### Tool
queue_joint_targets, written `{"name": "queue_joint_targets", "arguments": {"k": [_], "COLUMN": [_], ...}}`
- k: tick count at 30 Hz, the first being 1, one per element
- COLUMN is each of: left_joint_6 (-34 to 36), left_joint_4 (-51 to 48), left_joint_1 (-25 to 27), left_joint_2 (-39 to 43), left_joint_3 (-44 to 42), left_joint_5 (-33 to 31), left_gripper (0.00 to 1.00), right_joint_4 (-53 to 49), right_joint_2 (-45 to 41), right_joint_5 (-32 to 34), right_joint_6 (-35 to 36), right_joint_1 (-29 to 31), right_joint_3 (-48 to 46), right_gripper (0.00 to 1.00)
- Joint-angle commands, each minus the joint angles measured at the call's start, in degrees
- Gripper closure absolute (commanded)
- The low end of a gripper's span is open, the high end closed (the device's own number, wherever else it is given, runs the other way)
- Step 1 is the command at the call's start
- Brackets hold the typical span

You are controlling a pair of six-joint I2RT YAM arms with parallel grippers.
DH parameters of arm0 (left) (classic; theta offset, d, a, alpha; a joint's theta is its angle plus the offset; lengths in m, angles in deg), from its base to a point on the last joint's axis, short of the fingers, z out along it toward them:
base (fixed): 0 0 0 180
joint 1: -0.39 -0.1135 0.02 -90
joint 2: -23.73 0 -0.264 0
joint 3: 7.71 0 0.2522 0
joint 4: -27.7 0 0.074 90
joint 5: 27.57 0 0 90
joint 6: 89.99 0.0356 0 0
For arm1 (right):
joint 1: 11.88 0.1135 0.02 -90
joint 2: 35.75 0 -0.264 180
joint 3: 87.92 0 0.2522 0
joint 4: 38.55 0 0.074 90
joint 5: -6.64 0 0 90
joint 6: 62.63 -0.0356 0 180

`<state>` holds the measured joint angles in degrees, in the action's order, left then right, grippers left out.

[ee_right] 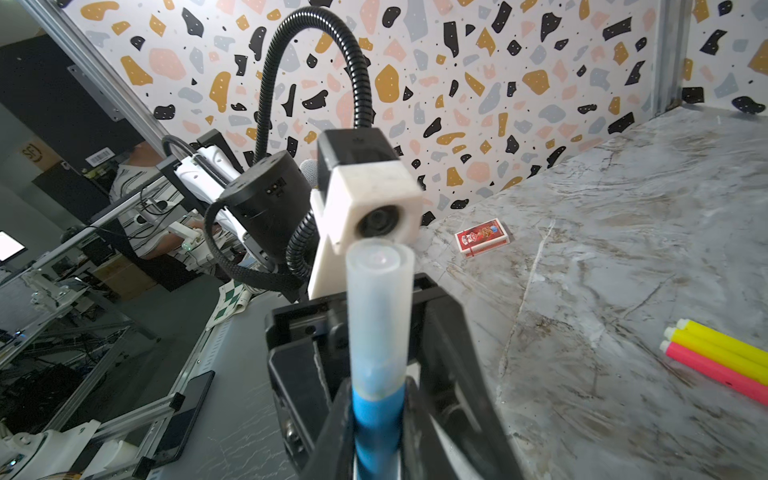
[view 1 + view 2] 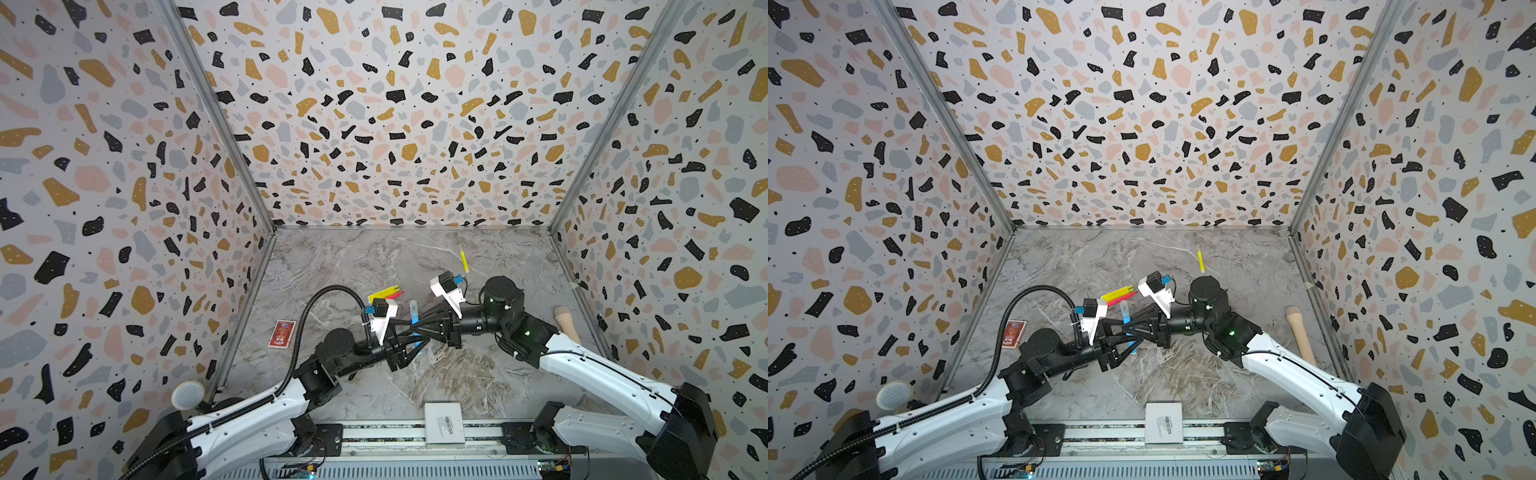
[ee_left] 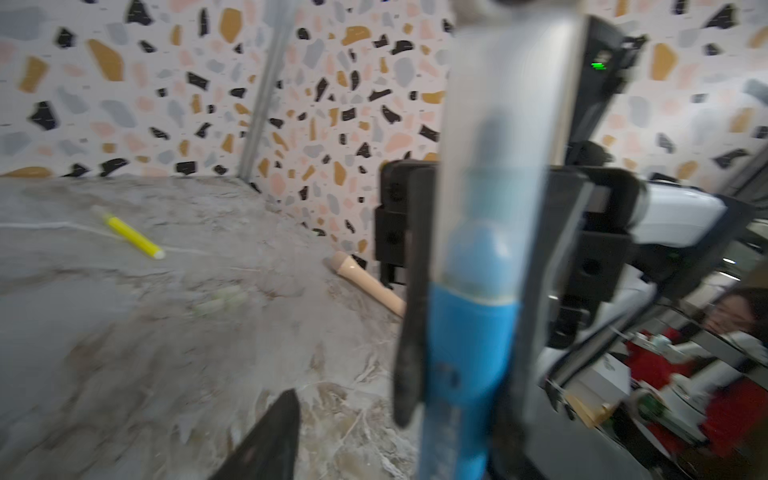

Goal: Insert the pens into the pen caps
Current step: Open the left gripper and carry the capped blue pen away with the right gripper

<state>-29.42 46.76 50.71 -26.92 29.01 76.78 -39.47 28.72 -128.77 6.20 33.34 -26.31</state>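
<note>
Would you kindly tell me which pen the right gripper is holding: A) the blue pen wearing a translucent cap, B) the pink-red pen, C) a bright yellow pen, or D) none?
A: the blue pen, translucent cap on its tip, sits clamped in the right gripper, while the pink-red pen and two yellow pens lie on the marble table.

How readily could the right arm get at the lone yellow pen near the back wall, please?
Probably not yet: the right gripper is shut on the blue pen. Once that is put down, likely yes; the yellow pen lies alone, with nothing beside it to block the gripper.
</note>
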Motion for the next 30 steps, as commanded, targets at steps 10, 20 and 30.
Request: {"name": "queue_joint_targets", "arguments": {"k": [10,20,30], "left_joint_6": [-1.1,0.1,-0.4], "left_joint_4": [-17.1,-22.7,-27.6], "left_joint_1": [-0.2,-0.2,-0.2], "left_joint_2": [1.7,4.5,12.4], "left_joint_3": [-0.6,-1.1,-2.1], "left_joint_5": [-23.6,-24.2,-25.0], "left_gripper": [0.29,0.30,0.30], "right_joint_4": [-24.1,-27.8,-38.0], "right_joint_2": [13.0,40.8,64.6], "right_joint_5": [27.6,36.9,45.5], "right_joint_6": [7.8,11.8,14.3], "right_joint_1": [-12.1,-21.0,-24.9], "right_joint_3": [12.2,32.2,62.4], "right_gripper": [1.00,1.00,1.00]}}
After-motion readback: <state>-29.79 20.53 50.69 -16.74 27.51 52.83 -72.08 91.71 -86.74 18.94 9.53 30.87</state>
